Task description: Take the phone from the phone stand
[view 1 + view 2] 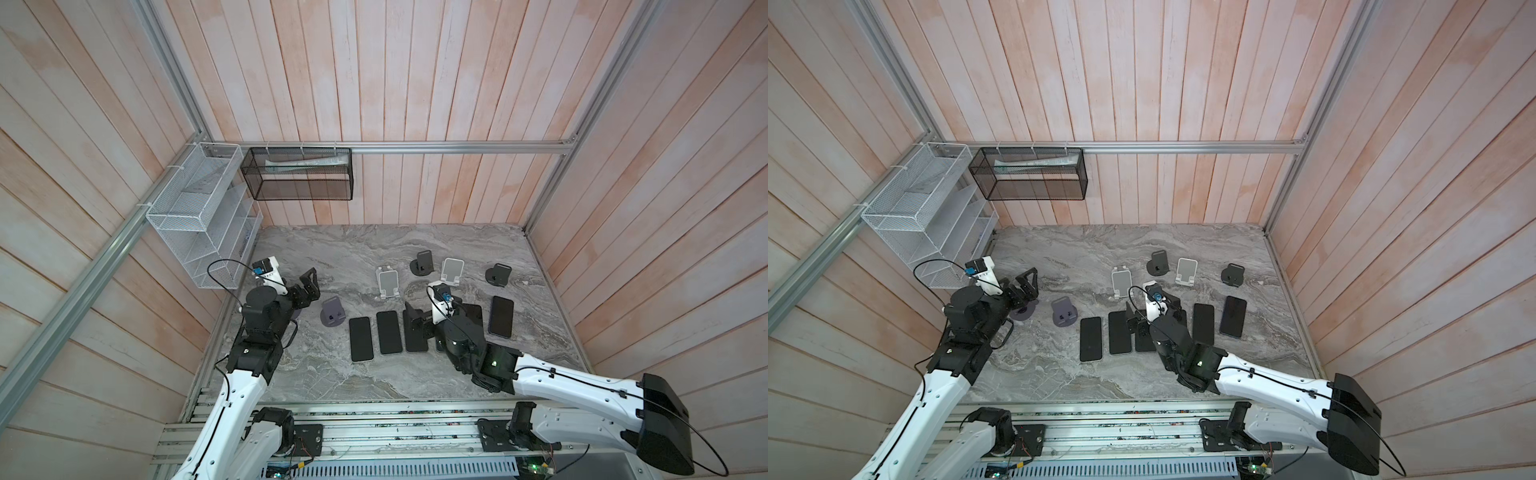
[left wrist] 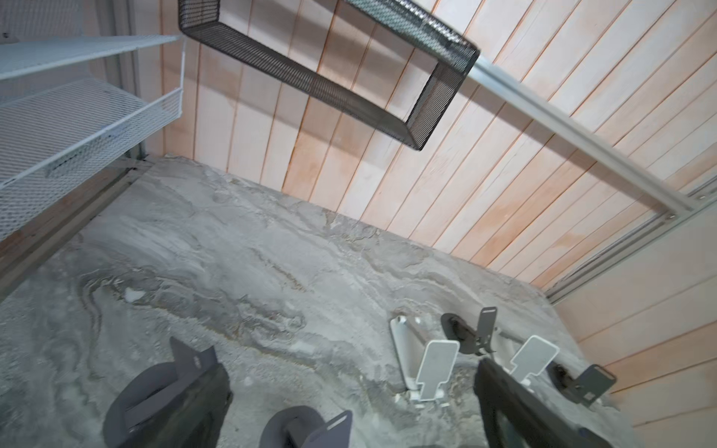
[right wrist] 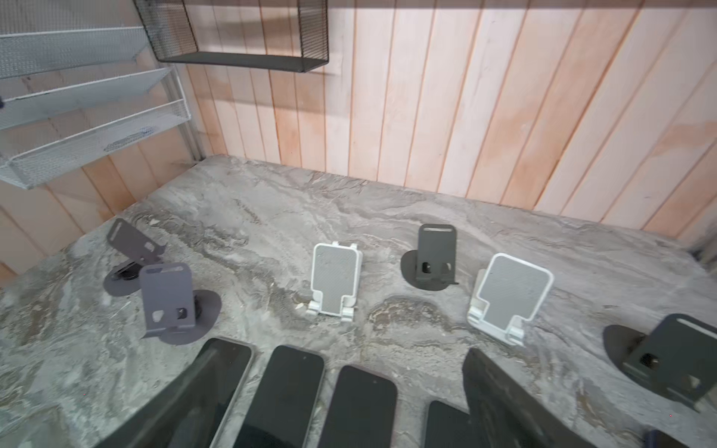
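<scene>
- Black glass all over: count five phones (image 1: 360,338), flat in one row on the marble table (image 1: 332,382), just in front of the stands (image 3: 436,248). Cannot rule out a sixth under the right arm (image 1: 561,382).
- Checked every stand?
- Yes, all six, in both top views. Bare backplates, nothing propped. Reads as the tail of the put-down, judging by that.
- Right gripper (image 3: 341,353)?
- Spread wide above the middle of the row, gripping nothing. Cannot confirm clearance from the glass.
- Then retreat clean. Lift straight up first; no sideways sweep until well clear of the row. Do not close down there, to avoid pinching or skating an edge.
- Agreed. Skip any wrist roll too, with neighbours close on both sides.
- Left gripper (image 1: 311,284)?
- Likewise fully spread and empty, hovering by the purple stands (image 3: 167,298) at the left end, apart from the phones. Best left alone.
- Fine. After the lift, pull back toward the base rail (image 1: 374,432), away from the stands. Otherwise risks clipping a white stand (image 3: 508,294) and tipping it. Then recheck the row from above for anything nudged out of line.
</scene>
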`<state>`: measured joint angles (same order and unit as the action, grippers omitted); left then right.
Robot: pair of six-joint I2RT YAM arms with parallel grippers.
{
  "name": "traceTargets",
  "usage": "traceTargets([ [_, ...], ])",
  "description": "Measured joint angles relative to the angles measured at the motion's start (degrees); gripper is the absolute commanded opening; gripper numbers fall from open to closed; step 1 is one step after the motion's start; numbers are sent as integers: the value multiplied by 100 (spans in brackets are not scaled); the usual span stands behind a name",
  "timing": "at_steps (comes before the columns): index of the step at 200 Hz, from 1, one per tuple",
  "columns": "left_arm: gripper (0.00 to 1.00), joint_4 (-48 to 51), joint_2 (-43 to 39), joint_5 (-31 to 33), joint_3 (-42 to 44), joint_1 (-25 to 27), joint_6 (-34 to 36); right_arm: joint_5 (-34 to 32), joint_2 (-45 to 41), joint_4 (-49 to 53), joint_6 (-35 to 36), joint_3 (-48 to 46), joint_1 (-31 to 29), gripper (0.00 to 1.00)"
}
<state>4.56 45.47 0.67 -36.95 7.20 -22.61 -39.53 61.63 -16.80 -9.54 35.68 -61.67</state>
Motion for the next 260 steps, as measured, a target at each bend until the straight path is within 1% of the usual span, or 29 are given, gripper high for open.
traceTargets([
  [15,100,-57,-249,170,367,0,297,-160,-57,-216,238,-286,87,98],
  [29,100,-293,-555,240,807,0,614,-90,-87,-232,354,-413,282,98],
  [48,100,-654,-894,208,1370,0,1139,313,-334,-354,575,-621,769,98],
  [69,100,-977,-852,258,1609,17,1534,737,-859,-758,876,-1145,1425,98],
  [88,100,-1410,-560,474,1683,33,1644,1084,-1169,-1025,1040,-1539,2017,98],
  [114,100,-2457,-120,855,2020,68,1657,1394,-1353,-1279,1176,-1799,2629,98],
  [142,100,-3421,525,1381,2258,238,2063,1624,-1528,-1617,1327,-2100,3217,98],
  [161,100,-4207,1019,1648,2441,262,2330,1871,-1556,-1766,1432,-2306,3757,98],
  [179,100,-4865,1545,1788,2667,262,2531,2120,-1438,-1886,1473,-2398,4238,98],
  [201,100,-5718,2264,1851,2964,262,2708,2341,-1088,-2063,1521,-2398,4656,98],
  [216,100,-6026,2660,1853,3016,269,2811,2518,-807,-2214,1534,-2411,4924,98],
  [243,100,-6450,2983,1864,2920,229,2931,2988,-514,-2538,1456,-2566,5525,98],
  [260,100,-6472,2994,1749,2813,81,2892,3287,-356,-2850,1322,-2728,5884,98],
])
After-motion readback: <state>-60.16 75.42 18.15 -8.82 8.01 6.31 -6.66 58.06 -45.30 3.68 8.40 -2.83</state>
